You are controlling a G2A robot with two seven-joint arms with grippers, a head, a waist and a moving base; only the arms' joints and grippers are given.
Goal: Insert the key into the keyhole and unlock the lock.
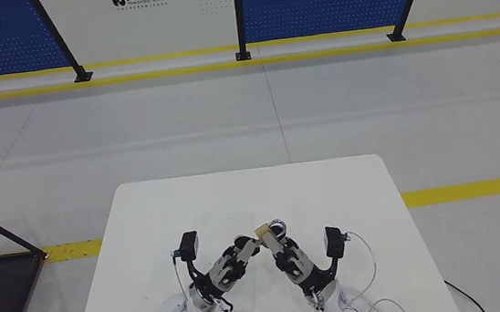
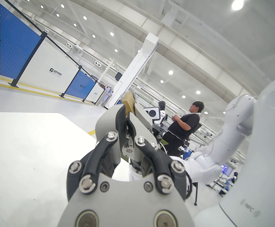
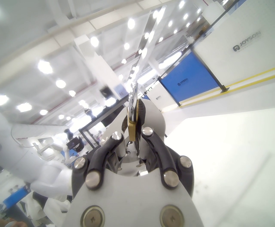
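At lower centre of the top view, above the white table (image 1: 236, 194), the two arms meet tip to tip: the right gripper (image 3: 135, 114) is clamped on the brass padlock (image 3: 131, 129), while the left gripper (image 2: 126, 115) pinches a brass-coloured piece (image 2: 129, 102), probably the key.

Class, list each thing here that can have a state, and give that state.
left claw: shut on the key.
right claw: shut on the lock.
key: gripped, held above the table; in the keyhole or not, cannot tell.
lock: gripped, off the table; locked or unlocked, cannot tell.
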